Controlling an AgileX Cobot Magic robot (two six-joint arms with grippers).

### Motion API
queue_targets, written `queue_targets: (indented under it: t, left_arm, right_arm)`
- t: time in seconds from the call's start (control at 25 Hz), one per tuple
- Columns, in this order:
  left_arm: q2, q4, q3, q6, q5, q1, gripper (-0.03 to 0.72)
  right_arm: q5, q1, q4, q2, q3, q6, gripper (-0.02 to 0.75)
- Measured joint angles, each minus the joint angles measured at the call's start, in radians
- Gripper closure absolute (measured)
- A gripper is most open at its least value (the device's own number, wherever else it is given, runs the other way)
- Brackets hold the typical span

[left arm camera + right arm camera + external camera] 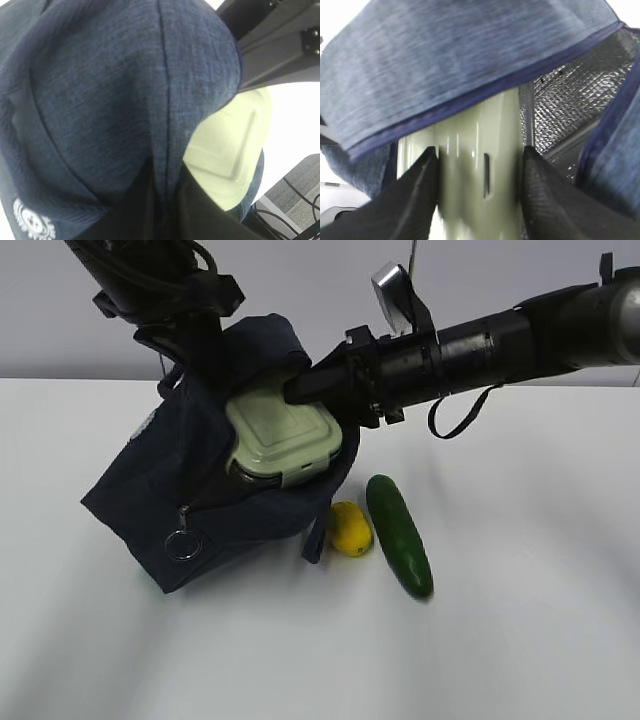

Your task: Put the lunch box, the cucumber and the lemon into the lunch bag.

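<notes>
One item is half in the bag, two wait on the table

Right gripper (pixel 480 165) pinches the small pale sage-green lunch box with rounded corners (pixel 280 435) across its narrow width, one black finger on each side. The box sits about halfway inside the mouth of the dark navy fabric lunch bag (pixel 170 480); in the right wrist view the silver foil lining shows at 2 o'clock from the box. Left gripper (pixel 185 335) is pressed together and appears to pinch the bag's upper fabric, holding the mouth open and the bag tilted.

The small bright yellow lemon (pixel 350 528) lies on the white table (pixel 520 620) at 5 o'clock from the bag, near its lower edge, and the long dark green cucumber (pixel 399 535) lies just beside the lemon at 3 o'clock.

To do this step well, I think the right arm should push the box deeper along its long axis, under the upper flap, and release only when the box rests on the lining. The left arm should keep the mouth lifted, otherwise the flap may catch the lid
</notes>
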Motion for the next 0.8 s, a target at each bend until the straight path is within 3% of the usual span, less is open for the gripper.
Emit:
queue_targets:
  t: [0.44, 0.8]
  left_arm:
    - [0.007, 0.002, -0.001, 0.002, 0.0, 0.0, 0.676]
    - [0.012, -0.036, -0.001, 0.01, -0.004, 0.062, 0.676]
  right_arm:
    - [-0.182, 0.103, 0.021, 0.0, 0.0, -0.076, 0.373]
    - [-0.292, 0.132, 0.029, 0.0, 0.0, -0.118, 0.374]
